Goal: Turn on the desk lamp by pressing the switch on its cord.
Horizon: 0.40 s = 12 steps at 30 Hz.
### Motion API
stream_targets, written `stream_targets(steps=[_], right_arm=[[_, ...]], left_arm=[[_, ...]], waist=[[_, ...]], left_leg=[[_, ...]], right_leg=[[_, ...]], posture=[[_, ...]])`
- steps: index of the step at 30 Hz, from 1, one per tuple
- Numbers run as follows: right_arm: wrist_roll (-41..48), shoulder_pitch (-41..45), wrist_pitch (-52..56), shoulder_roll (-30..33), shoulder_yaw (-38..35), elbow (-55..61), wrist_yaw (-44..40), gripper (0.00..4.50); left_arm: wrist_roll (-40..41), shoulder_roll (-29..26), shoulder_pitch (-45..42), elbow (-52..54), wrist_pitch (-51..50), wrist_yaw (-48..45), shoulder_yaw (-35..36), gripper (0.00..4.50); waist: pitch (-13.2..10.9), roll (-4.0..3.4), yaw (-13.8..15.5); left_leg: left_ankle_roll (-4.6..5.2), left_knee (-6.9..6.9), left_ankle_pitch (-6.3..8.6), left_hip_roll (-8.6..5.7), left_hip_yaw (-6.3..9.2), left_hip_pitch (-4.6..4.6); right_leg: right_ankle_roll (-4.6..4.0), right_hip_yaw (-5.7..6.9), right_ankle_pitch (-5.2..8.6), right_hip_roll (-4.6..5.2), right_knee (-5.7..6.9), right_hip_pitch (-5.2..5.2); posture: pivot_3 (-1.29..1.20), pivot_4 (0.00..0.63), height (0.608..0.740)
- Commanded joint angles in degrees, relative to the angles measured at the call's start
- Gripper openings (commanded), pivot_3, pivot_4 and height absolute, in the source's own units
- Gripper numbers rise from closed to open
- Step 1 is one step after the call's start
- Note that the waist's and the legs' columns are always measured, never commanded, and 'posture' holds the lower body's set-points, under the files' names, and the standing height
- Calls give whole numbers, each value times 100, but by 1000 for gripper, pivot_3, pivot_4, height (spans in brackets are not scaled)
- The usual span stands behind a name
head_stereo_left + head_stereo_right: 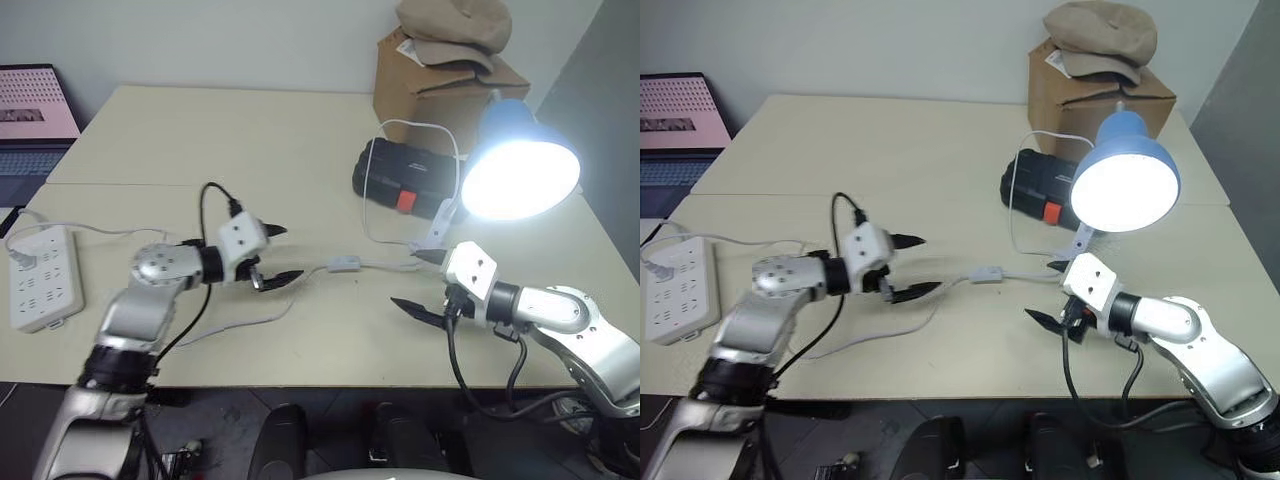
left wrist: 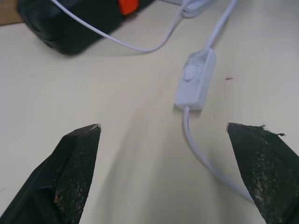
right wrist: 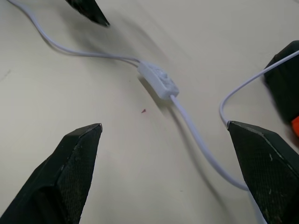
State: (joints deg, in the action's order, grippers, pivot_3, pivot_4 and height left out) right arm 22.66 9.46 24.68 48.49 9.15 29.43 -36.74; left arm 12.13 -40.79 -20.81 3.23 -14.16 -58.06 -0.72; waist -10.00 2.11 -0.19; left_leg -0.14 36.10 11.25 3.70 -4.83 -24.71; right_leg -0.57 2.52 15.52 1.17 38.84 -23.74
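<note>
The desk lamp [image 1: 520,165] stands at the table's right with its blue shade tilted toward me and its bulb glowing bright. Its thin white cord [image 1: 385,266] runs left across the table to the switch [image 1: 343,265], a small white oblong block lying flat. My left gripper [image 1: 290,252] hovers open just left of the switch, apart from it. To the right of the switch my right gripper [image 1: 405,278] is open as well. In the left wrist view the switch [image 2: 195,79] lies ahead of the spread fingers [image 2: 74,163]. The right wrist view has the switch [image 3: 159,80] ahead too.
A white power strip [image 1: 42,278] lies at the table's left edge. A black case [image 1: 405,178] with a red latch sits behind the switch. Farther back is a cardboard box [image 1: 440,75] with a cap [image 1: 450,25] on top. A laptop [image 1: 30,110] stands far left.
</note>
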Motion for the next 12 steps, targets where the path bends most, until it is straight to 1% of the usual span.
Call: stream_targets(steps=[1, 4, 7, 9, 12], right_arm=[[-185, -87, -585, 59, -473, -311, -363, 4500], [-153, -213, -790, 168, -825, -617, -700, 4500], [-67, -320, -840, 265, -1141, -805, -966, 4500], [-50, -373, -865, 295, -1297, -853, -1090, 4500], [-54, -401, -875, 286, -1410, -853, -1202, 4500]], left_arm=[[609, -356, 749, 1049, -957, 319, 1111, 4389], [975, -547, 1621, 1736, -1557, 412, 1833, 4389], [1255, -680, 2299, 2150, -1917, 320, 2286, 4389], [1382, -717, 2570, 2243, -1980, 283, 2487, 4389], [1618, -727, 2670, 2253, -2134, 317, 2665, 4389]], waist=[[0, 0, 0], [-1, -1, 6], [-1, -1, 7], [-1, -1, 27], [-1, -1, 42]], left_leg=[[0, 0, 0, 0, 0, 1], [0, -1, 0, 0, -1, 3], [-1, 0, 0, 0, 0, 7], [-1, 0, 0, -2, 0, 16], [-2, 0, 1, -1, 5, 32]], right_leg=[[0, 0, 0, 0, 0, 0], [-1, 0, 0, 2, 0, 1], [-1, 1, 0, 5, 1, 5], [-2, 2, 1, 8, 1, 13], [-13, 8, 6, 9, 3, 24]], posture=[[0, 150, 740], [0, 150, 740], [0, 150, 740], [0, 150, 740], [0, 150, 740]])
